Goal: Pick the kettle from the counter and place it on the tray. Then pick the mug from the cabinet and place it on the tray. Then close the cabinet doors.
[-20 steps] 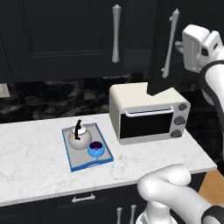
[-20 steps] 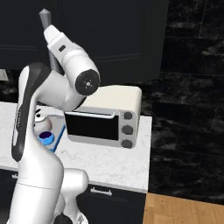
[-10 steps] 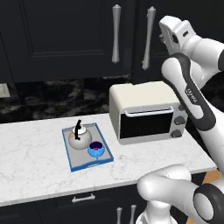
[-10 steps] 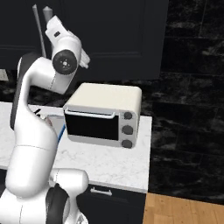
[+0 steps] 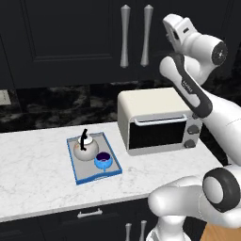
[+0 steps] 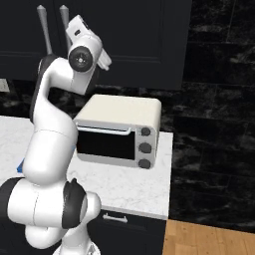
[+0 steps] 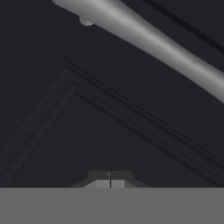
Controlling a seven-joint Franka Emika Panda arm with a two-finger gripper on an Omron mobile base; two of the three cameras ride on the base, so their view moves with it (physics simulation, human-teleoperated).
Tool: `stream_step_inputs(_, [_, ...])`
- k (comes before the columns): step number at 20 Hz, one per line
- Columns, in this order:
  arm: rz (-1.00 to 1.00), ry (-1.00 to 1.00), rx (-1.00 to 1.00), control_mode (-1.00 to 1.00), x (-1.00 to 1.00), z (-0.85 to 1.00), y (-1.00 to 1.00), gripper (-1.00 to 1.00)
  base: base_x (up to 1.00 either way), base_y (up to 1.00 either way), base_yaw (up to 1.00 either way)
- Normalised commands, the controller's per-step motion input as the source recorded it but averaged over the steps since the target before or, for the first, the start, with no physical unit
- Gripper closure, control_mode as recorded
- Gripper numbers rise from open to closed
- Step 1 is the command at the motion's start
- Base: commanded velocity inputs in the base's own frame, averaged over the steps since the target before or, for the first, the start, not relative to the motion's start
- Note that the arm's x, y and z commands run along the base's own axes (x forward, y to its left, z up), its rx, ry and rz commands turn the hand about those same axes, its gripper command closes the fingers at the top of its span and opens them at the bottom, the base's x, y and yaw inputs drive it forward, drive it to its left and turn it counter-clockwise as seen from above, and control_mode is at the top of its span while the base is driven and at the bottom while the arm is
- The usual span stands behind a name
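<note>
Gripper [image 7: 110, 179], fingertips pressed together and empty, faces the closed cabinet doors [image 5: 94, 42] just below a silver handle [image 7: 148, 41]. Rigid, hinged panels: push flat. Kettle [image 5: 85, 149] and mug [image 5: 103, 161] sit on tray [image 5: 78, 175].

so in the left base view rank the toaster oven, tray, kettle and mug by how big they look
1. toaster oven
2. tray
3. kettle
4. mug

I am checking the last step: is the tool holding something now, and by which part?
Nothing is held. The tool is shut and empty, facing the right cabinet door near its handle.
</note>
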Motion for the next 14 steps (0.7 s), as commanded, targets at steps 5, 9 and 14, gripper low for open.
stream_step_inputs(5, [-0.07, 0.01, 0.01, -1.0, 1.0, -0.52, -0.22, 1.0, 0.0, 0.0, 0.0])
stream_step_inputs(9, [-0.11, 0.16, 0.0, -1.0, 0.73, -0.52, -0.34, 1.0, 0.0, 0.0, 0.0])
stream_step_inputs(14, [-0.14, 0.28, -0.07, -1.0, 0.43, -0.53, -0.21, 1.0, 0.0, 0.0, 0.0])
